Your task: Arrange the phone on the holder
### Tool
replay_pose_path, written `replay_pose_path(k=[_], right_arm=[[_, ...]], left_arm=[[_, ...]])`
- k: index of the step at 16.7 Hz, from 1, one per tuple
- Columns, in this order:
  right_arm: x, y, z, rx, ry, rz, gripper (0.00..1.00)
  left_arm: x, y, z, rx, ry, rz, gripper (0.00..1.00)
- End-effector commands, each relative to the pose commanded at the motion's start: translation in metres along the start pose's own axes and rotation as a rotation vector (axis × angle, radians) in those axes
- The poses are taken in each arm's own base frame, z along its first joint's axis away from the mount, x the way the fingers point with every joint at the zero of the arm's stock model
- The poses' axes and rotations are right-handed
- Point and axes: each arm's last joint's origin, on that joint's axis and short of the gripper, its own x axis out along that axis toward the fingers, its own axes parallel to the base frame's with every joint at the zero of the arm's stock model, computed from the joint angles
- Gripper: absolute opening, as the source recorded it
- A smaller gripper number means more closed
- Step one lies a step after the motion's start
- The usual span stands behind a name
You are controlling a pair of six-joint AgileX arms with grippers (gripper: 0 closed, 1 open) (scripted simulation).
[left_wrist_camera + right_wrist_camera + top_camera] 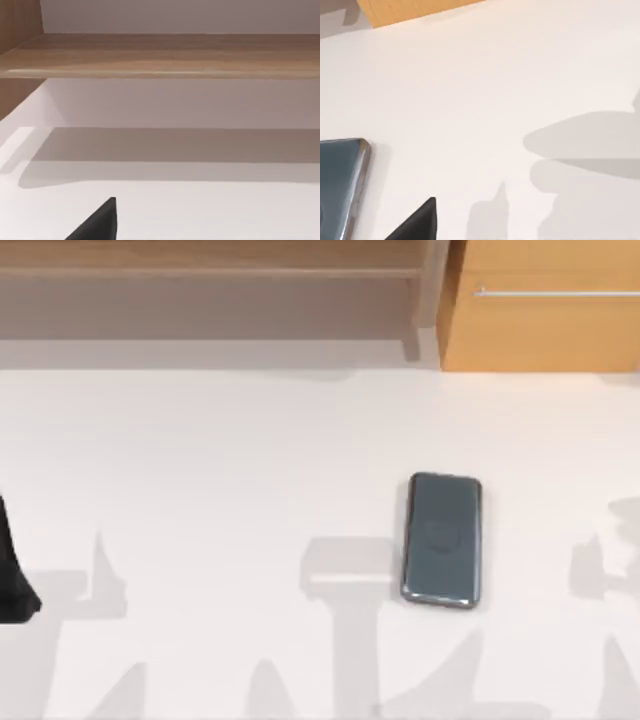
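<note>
The phone (443, 540), a dark grey-blue glossy slab with a silvery rim, lies flat on the white table (200, 460), right of centre. One of its corners appears in the right wrist view (340, 185). The holder is out of view. My left arm (14, 575) is a black shape at the table's left edge, far from the phone. A black tip of my left gripper (97, 224) pokes into the left wrist view over bare table. A black tip of my right gripper (417, 222) hangs above the table well to the right of the phone, not touching it.
A wooden shelf (200, 270) runs along the back of the table. A light wooden cabinet (540, 320) with a silver handle stands at the back right. Grey arm shadows fall across the front of the table.
</note>
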Motion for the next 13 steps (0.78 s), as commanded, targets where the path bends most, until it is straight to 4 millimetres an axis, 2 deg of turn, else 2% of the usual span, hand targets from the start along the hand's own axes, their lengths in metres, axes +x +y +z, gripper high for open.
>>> replay_pose_path(k=[3, 7, 13], right_arm=[[0.021, 0.013, 0.018, 0.088, 0.236, -0.056, 1.00], [0.064, 0.038, 0.038, 0.166, 0.529, -0.164, 1.00], [0.136, 0.097, 0.051, 0.151, 0.823, -0.286, 1.00]], left_arm=[[0.000, 0.000, 0.000, 0.000, 0.000, 0.000, 1.00], [0.000, 0.000, 0.000, 0.000, 0.000, 0.000, 1.00], [0.000, 0.000, 0.000, 0.000, 0.000, 0.000, 1.00]])
